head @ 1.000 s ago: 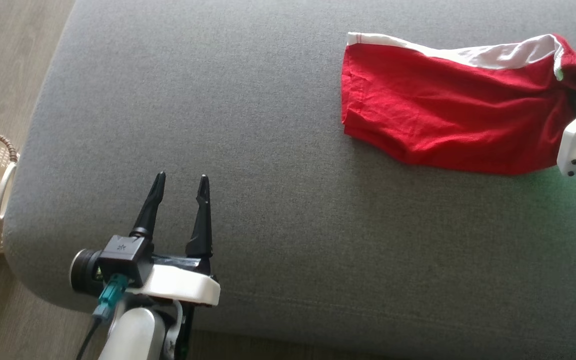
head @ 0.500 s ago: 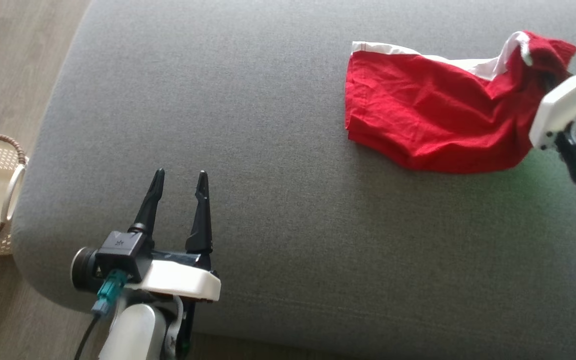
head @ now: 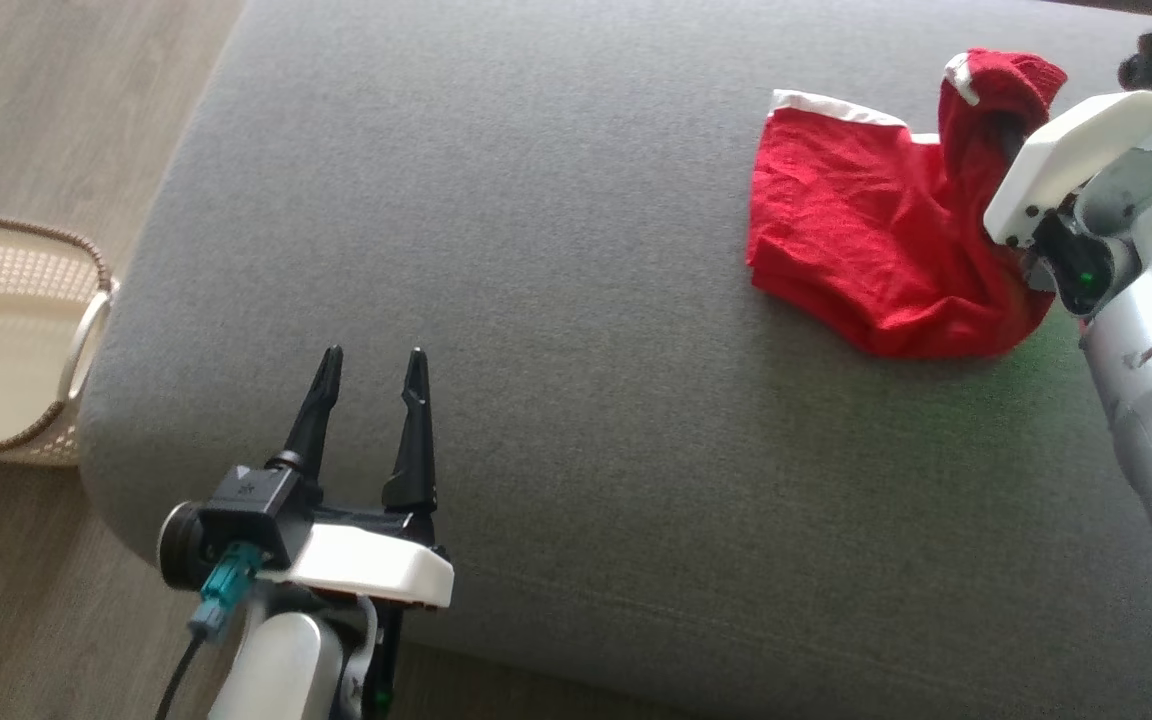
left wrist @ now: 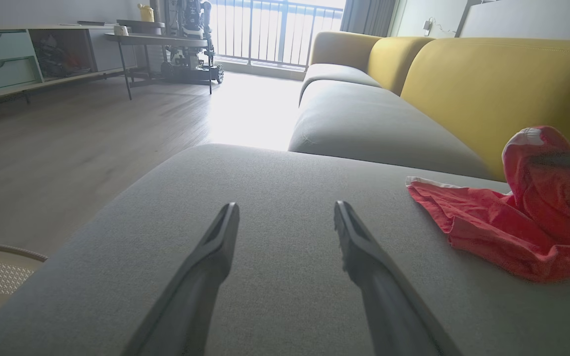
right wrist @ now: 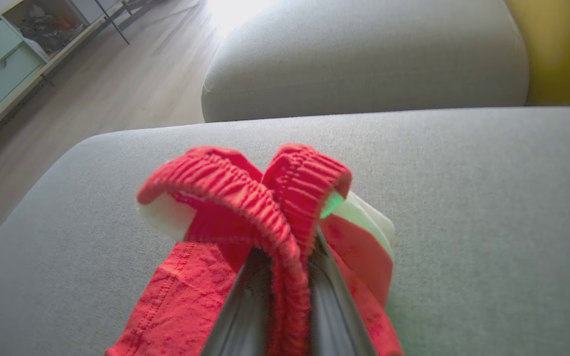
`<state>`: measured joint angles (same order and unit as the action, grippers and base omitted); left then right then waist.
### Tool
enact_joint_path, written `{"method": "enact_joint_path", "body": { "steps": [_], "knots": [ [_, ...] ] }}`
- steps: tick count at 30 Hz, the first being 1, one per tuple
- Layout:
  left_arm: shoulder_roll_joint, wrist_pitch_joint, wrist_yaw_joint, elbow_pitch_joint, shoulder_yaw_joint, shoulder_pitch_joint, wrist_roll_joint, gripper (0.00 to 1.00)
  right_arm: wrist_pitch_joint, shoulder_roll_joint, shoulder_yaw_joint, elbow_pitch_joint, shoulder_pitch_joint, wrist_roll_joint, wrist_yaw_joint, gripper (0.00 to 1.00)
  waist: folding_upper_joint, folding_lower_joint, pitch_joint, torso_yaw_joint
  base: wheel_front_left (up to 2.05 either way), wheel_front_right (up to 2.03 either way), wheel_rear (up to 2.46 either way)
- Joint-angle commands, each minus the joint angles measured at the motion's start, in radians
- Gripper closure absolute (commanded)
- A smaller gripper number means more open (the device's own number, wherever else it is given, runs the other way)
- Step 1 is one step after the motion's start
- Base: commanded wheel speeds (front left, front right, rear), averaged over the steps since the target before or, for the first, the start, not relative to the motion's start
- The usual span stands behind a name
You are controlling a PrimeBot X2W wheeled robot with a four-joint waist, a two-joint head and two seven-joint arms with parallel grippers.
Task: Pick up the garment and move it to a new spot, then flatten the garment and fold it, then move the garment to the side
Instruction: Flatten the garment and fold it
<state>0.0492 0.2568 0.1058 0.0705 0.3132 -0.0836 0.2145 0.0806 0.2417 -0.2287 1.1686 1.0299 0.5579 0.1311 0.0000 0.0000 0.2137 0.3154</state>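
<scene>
Off the left end of the grey seat cushion [head: 576, 420], a cream perforated basket [head: 26, 262] with a brown woven rim stands on the floor; the part of its inside I can see is pale perforated wall and a smooth bottom. A small pale mark on the black camera block [head: 254, 490] behind my left tool [head: 375, 352] is too small for me to read. That left tool sits over the cushion's near left corner, its two fingers spread wide with nothing between them. My right tool [right wrist: 289, 257], at the cushion's far right, is pinched tight on the ribbed waistband of the red shorts [head: 856, 230], holding that bunch up off the cushion. The rest of the shorts, with their white trim, lie crumpled on the cushion just beside it, well apart from the left tool.
</scene>
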Motion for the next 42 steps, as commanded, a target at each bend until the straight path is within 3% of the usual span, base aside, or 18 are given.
{"method": "enact_joint_path", "body": {
  "steps": [1, 14, 30, 31, 32, 42],
  "knots": [
    [0.001, 0.005, 0.005, -0.027, -0.026, -0.016, 0.003, 0.00, 0.000, -0.027, 0.017, -0.007, 0.044, 0.023, 0.000, 1.00, 0.0000, 0.0000, 0.007, 0.015, 0.00, 0.00, 0.00],
    [0.001, 0.005, 0.023, -0.022, 0.013, -0.013, 0.031, 0.00, -0.023, -0.116, 0.105, 0.101, 0.076, 0.053, 0.000, 1.00, 0.0000, 0.0000, 0.014, 0.070, 0.00, 0.00, 0.00],
    [0.001, 0.005, 0.032, -0.012, 0.052, -0.021, 0.052, 0.00, -0.042, -0.149, 0.165, 0.120, 0.071, 0.059, 0.000, 1.00, 0.0000, 0.0000, 0.035, 0.118, 0.00, 0.00, 0.00],
    [0.001, 0.005, 0.032, -0.008, 0.055, -0.022, 0.052, 0.00, -0.038, -0.153, 0.169, 0.121, 0.064, 0.059, 0.000, 0.09, 0.0000, 0.0000, 0.036, 0.124, 0.00, 0.00, 0.00],
    [0.001, 0.005, 0.032, -0.007, 0.058, -0.022, 0.053, 0.00, -0.033, -0.155, 0.174, 0.121, 0.060, 0.063, 0.000, 0.00, 0.0000, 0.0000, 0.035, 0.128, 0.00, 0.00, 0.00],
    [0.001, 0.005, 0.029, 0.010, 0.062, -0.013, 0.044, 0.00, -0.041, -0.182, 0.175, 0.116, 0.033, 0.088, 0.000, 0.00, 0.0000, 0.0000, 0.011, 0.127, 0.00, 0.00, 0.00]
  ]
}}
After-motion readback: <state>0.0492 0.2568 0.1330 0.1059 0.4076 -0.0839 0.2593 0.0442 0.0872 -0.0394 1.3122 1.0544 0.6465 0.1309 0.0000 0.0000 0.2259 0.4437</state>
